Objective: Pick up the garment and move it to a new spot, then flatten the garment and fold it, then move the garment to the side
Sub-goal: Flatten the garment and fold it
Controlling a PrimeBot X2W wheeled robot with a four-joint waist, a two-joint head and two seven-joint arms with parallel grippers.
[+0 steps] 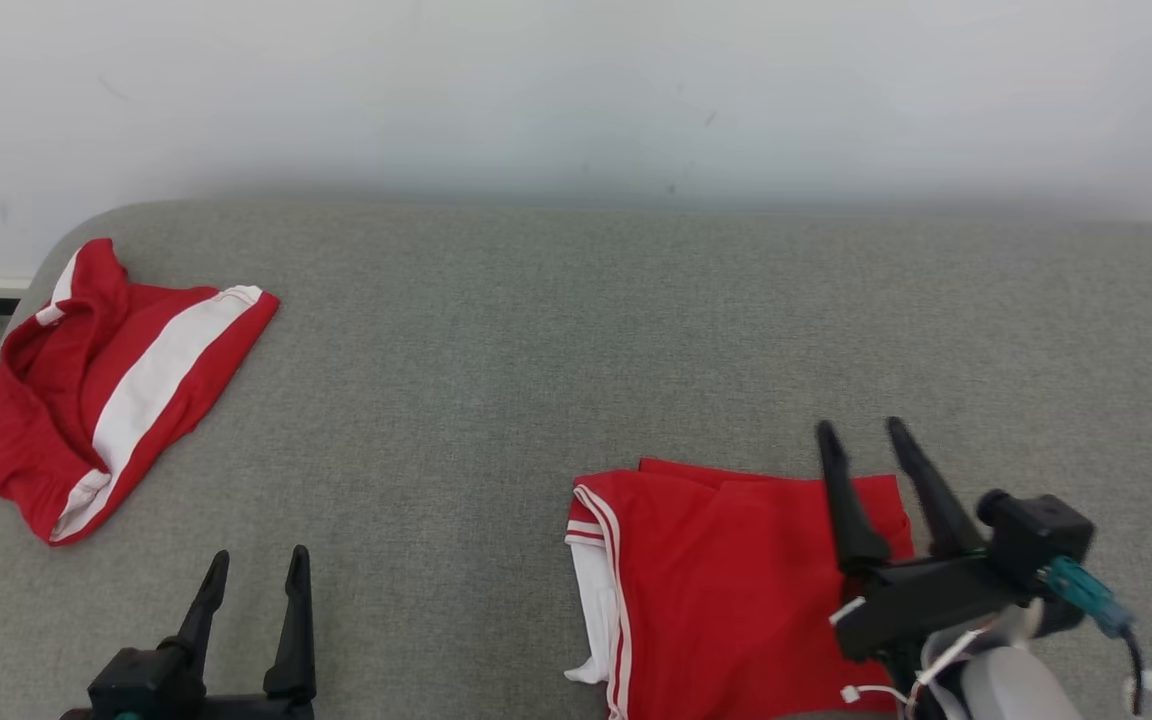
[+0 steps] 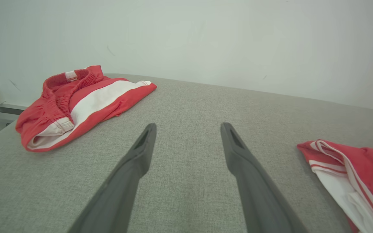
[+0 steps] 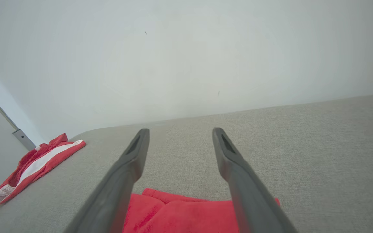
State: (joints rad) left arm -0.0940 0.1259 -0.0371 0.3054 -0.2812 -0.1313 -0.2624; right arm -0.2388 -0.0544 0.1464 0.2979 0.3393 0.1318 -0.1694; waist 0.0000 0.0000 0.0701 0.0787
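Lying folded at the near right of the grey fabric surface (image 1: 536, 330), the red garment (image 1: 716, 580) sits beneath the right end effector (image 1: 860, 428), whose fingers stand wide apart, gripping nothing. The left end effector (image 1: 259, 553), equally spread and empty, hovers at the near left; red-and-white shorts (image 1: 106, 390) lie at the far left.

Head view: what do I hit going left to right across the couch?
crumpled red-and-white shorts → left pincer → folded red garment
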